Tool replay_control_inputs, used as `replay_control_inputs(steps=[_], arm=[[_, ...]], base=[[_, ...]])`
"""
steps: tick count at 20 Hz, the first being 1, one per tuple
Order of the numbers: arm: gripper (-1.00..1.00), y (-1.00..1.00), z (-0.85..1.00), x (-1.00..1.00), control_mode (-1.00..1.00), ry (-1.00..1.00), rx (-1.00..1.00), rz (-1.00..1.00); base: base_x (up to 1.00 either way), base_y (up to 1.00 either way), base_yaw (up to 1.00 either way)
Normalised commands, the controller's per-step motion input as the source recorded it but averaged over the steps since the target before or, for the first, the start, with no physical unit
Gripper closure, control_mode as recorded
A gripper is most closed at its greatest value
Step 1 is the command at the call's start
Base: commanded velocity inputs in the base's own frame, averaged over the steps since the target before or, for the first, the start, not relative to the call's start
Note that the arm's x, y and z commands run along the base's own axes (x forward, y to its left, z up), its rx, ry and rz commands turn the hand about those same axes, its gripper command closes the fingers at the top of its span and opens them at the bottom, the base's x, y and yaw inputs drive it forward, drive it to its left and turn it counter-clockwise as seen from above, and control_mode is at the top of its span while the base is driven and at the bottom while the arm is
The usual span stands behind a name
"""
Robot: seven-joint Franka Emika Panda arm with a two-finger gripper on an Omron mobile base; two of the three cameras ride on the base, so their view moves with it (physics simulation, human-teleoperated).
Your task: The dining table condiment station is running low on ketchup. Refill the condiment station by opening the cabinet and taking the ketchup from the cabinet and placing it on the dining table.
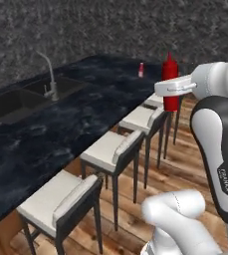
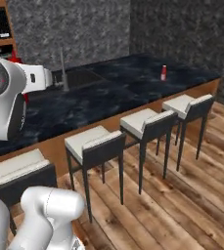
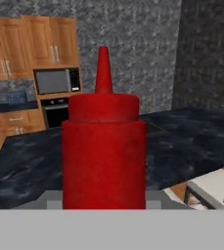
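The ketchup (image 1: 170,72), a red squeeze bottle with a pointed nozzle, hangs upright in the air by the stool side of the dining table (image 1: 60,132). My gripper (image 1: 171,91) is shut on its body from the right. In the hand view the ketchup (image 3: 103,146) stands close in the middle, with the black marble table top (image 3: 25,166) behind it. A thin red edge of the ketchup (image 2: 16,58) peeks out behind my arm in the right base view. The wooden wall cabinet (image 3: 50,41) is far behind, its doors shut.
Several white-seated stools (image 1: 113,149) line the table's near edge. A sink (image 1: 16,102) and slim faucet (image 1: 50,74) are set in the top. A small red and white container (image 1: 141,69) stands at the table's far end. A microwave (image 3: 57,80) sits under the cabinet.
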Motion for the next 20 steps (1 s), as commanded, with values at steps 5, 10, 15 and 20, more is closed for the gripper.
replay_control_inputs(steps=[5, 10, 15, 20], arm=[[1.00, 0.00, 0.00, 0.00, 1.00, 0.00, 0.00, 0.00], [1.00, 0.00, 0.00, 0.00, 1.00, 0.00, 0.00, 0.00], [1.00, 0.00, 0.00, 0.00, 1.00, 0.00, 0.00, 0.00], [1.00, 0.00, 0.00, 0.00, 1.00, 0.00, 0.00, 0.00]], base=[[0.67, -0.65, 0.63], [0.74, -0.58, 0.65], [0.68, -0.53, 0.63], [0.59, -0.37, 0.51]])
